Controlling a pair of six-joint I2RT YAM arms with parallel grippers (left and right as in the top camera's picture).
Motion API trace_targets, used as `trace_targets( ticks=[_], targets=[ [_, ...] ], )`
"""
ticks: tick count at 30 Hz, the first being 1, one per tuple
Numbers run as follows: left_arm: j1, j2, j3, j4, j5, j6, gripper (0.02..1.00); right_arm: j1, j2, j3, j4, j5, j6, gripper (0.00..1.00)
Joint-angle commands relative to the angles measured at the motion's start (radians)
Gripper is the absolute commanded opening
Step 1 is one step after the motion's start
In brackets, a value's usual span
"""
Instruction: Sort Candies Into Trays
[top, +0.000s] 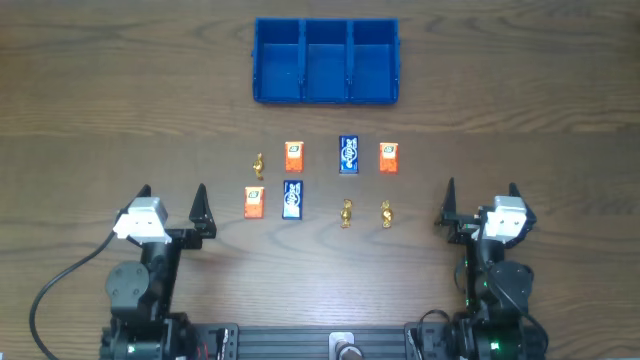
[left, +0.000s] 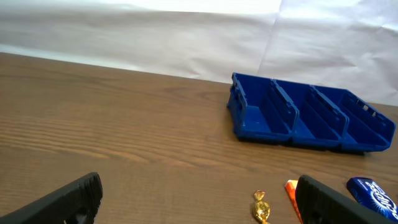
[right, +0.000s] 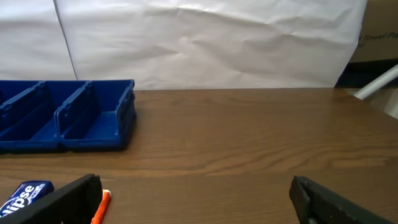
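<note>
From above, the little candies (top: 349, 155), which look light, lie between the blue tray (top: 326, 21) and the left gripper (top: 172, 195) and right gripper (top: 481, 190), both wide open; the left wrist view shows a crinkly gold candy (left: 261, 206), probably best pinched across its middle; the right wrist view, a flat blue pack (right: 25, 196).

I note the tray (top: 326, 99) at the far middle of the bench (top: 560, 120), three compartments side by side. Before it, candies (top: 294, 156) lie in two rows of four. Left gripper (top: 172, 190) sits left of the near row, right gripper (top: 481, 187) right of it.
</note>
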Motion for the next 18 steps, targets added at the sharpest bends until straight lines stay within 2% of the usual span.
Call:
trace_targets(
  ticks=[1, 6, 10, 14, 18],
  targets=[
    [0.006, -0.006, -0.023, -0.026, 0.018, 0.014, 0.998, -0.006, -0.007, -0.001, -0.005, 0.0, 0.008, 0.998],
    [0.006, -0.006, -0.023, -0.026, 0.024, 0.009, 0.998, -0.006, -0.007, -0.001, -0.005, 0.0, 0.007, 0.998],
    [-0.021, 0.027, 0.006, -0.034, 0.025, -0.124, 1.0, -0.006, -0.007, -0.001, -0.005, 0.0, 0.008, 0.998],
    [-0.078, 0.276, 0.318, -0.267, 0.082, -0.143, 1.0, -0.006, -0.007, -0.001, -0.005, 0.0, 0.008, 0.998],
    [-0.187, 0.587, 0.597, -0.489, 0.031, -0.133, 1.0, -0.006, -0.007, -0.001, -0.005, 0.0, 0.008, 0.998]
  ],
)
